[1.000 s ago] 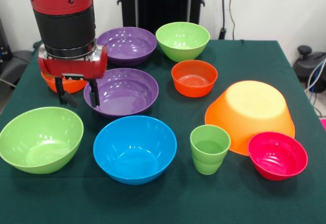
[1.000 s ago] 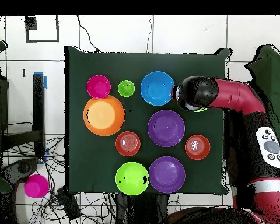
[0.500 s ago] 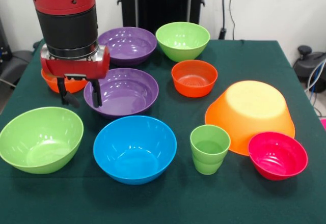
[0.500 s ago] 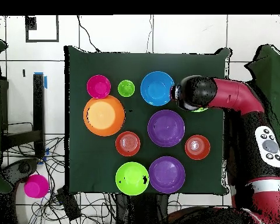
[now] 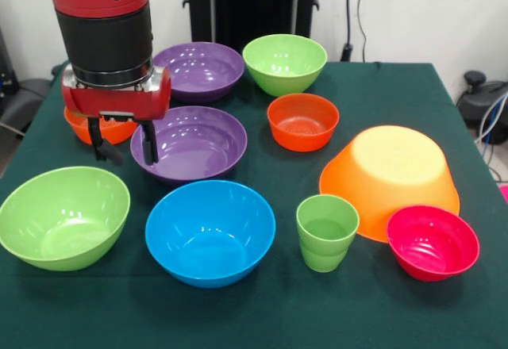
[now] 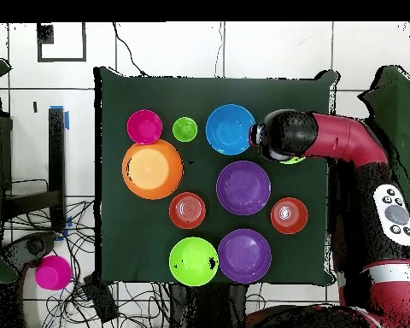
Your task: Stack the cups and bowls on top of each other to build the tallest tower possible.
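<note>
Currently, the red and black gripper point(image 5: 122, 144) hangs with its two black fingers point(image 5: 148, 146) spread apart, empty, at the left rim of the near shallow purple plastic bowl point(image 5: 190, 143). Behind it sits a small orange-red bowl point(image 5: 107, 131), partly hidden. The far purple bowl point(image 5: 200, 70) lies beyond. A lime-green bowl point(image 5: 63, 216) and a blue bowl point(image 5: 210, 230) sit near the front edge. The small light-green tapered tumbler point(image 5: 326, 232) stands upright, mouth up, long axis vertical, right of the blue bowl, touching nothing visibly. The large orange bowl point(image 5: 390, 176) rests upside down, bottom up. No writing is legible.
</note>
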Robot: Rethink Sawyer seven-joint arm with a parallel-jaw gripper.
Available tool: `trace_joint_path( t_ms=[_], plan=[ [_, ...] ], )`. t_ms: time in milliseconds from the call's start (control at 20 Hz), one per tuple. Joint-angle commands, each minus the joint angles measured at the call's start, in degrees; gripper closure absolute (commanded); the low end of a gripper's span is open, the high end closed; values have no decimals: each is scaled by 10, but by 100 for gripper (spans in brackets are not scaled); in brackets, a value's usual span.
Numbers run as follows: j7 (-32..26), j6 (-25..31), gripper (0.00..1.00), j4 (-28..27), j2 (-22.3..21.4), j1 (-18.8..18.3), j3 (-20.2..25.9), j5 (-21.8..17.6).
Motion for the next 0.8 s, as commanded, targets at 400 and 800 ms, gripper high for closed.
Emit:
trace_joint_path(
  t_ms=[400, 800],
  plan=[
    [-121, 78, 0, -38, 28, 16, 29, -27],
    [-135, 61, 0, -61, 54, 11, 33, -38]
  ],
)
